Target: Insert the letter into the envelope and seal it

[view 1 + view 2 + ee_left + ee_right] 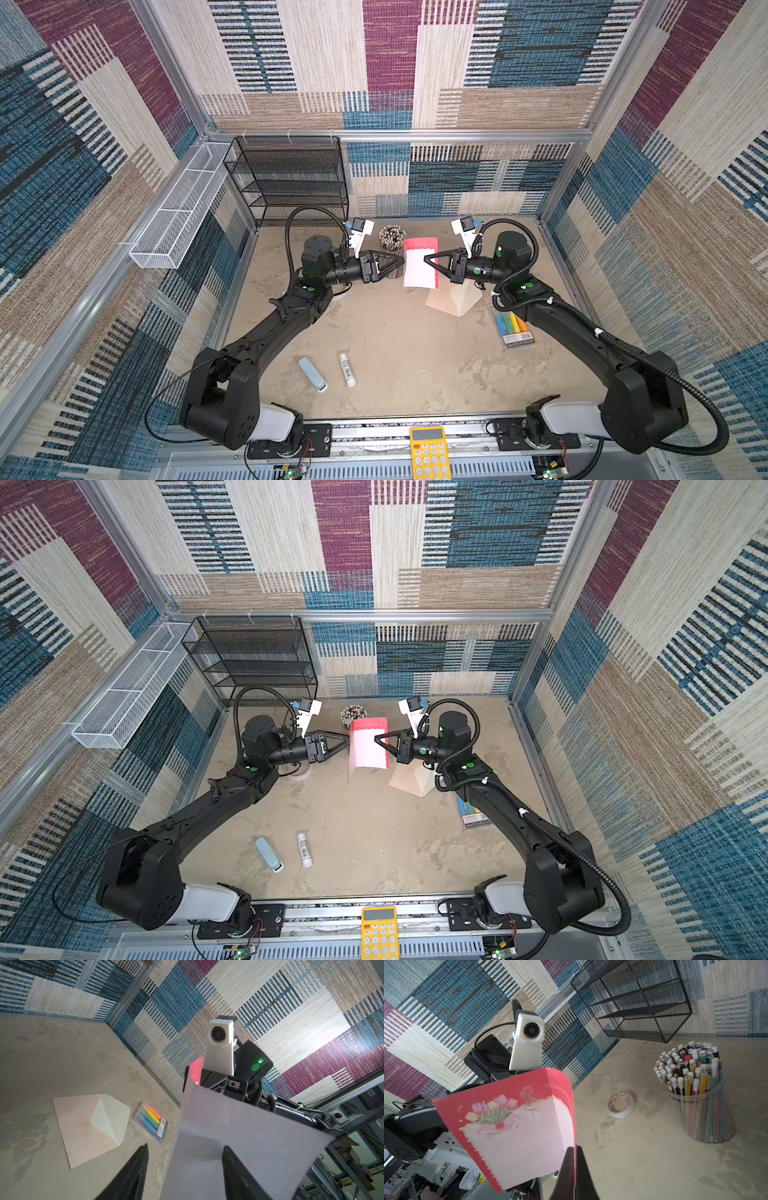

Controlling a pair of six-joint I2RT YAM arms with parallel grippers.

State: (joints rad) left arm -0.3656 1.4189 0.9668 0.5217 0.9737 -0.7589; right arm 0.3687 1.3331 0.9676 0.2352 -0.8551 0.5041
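Observation:
The letter hangs upright in the air at mid-table, its red-bordered floral face towards the right arm and its plain white back towards the left arm. My right gripper is shut on the letter's right edge. The left gripper is open, its fingertips at the letter's left edge without gripping it. The peach envelope lies flat on the table below the right gripper, its cream flap open.
A jar of pencils stands just behind the letter, a tape roll near it. A highlighter pack lies right of the envelope. A glue stick and blue case lie front left. Black mesh shelf at back.

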